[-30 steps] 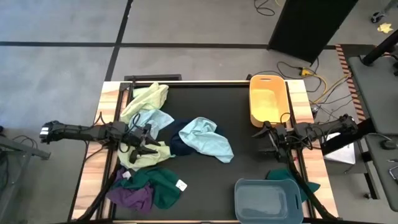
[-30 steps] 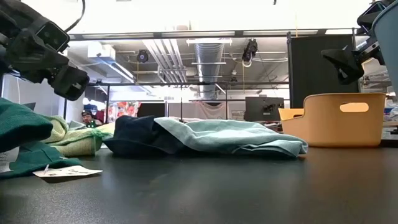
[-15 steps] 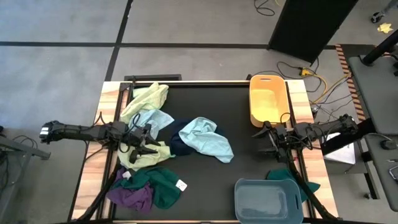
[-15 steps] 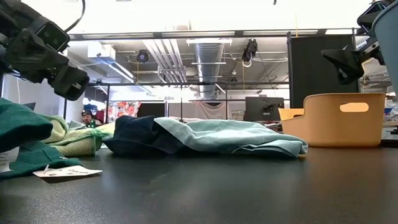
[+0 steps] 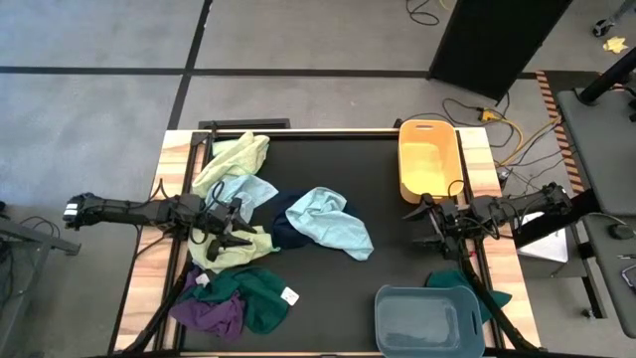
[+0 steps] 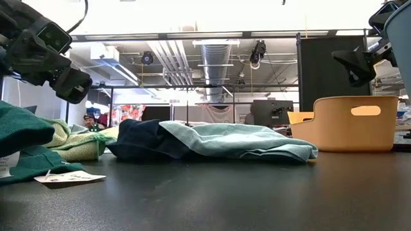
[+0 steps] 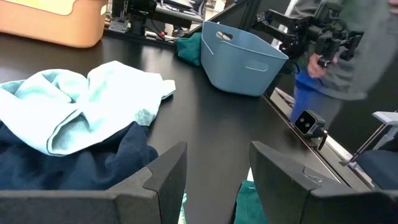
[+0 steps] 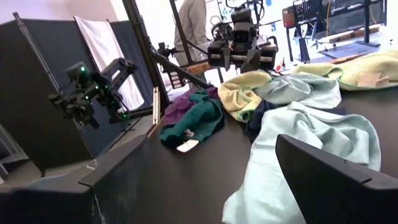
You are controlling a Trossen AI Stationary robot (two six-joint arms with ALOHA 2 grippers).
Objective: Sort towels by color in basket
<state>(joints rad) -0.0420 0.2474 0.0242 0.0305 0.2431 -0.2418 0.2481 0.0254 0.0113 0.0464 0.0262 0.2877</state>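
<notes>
Black tabletop (image 5: 388,199): crumpled light blue cloth towel (image 5: 333,223) at centre, lying over a navy cloth towel (image 5: 286,231); pale yellow-green towels (image 5: 237,157) and a second light blue towel (image 5: 241,191) along the left side; teal green towel (image 5: 256,296) and purple towel (image 5: 211,314) heaped at the near left corner. Containers: orange plastic basket (image 5: 428,159) at the far right, grey-blue plastic basket (image 5: 428,321) at the near right, a teal cloth (image 5: 459,282) just beside it. Left tool (image 5: 237,231), fingers apart, hovers over the yellow-green towel at the left edge; right tool (image 5: 425,225), fingers apart, holds nothing near the right edge between the two baskets.
</notes>
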